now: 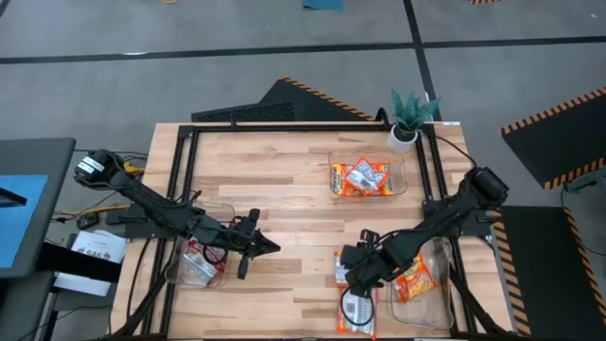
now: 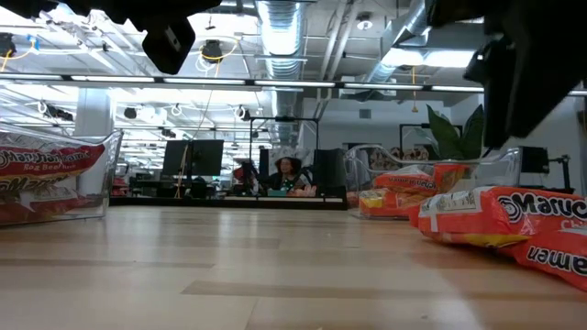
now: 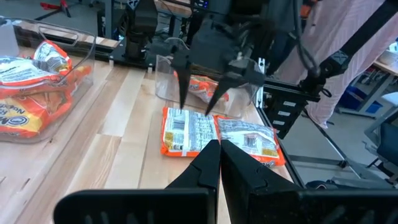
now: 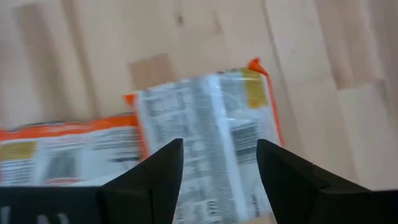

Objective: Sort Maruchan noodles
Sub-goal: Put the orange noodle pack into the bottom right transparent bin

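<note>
- The table (image 1: 284, 189) top is pale wood in jointed planks, smooth with a soft satin sheen; its frame is black matt metal.
- The Maruchan noodles (image 4: 205, 124) are in thin plastic film, glossy and crinkled, printed orange and white with silvery backs.
- The 3 bins are clear hard plastic: the far bin (image 1: 402, 180), the left bin (image 1: 175, 270) and the right bin (image 1: 445, 294) all look smooth and shiny at the rims.
- The right gripper (image 3: 202, 93) has dark matt fingers (image 4: 155, 168), smooth like moulded plastic.
- The left gripper (image 3: 219, 165) is the same dull black.
- The plant (image 1: 412, 114) has matt green leaves in a smooth white pot.
</note>
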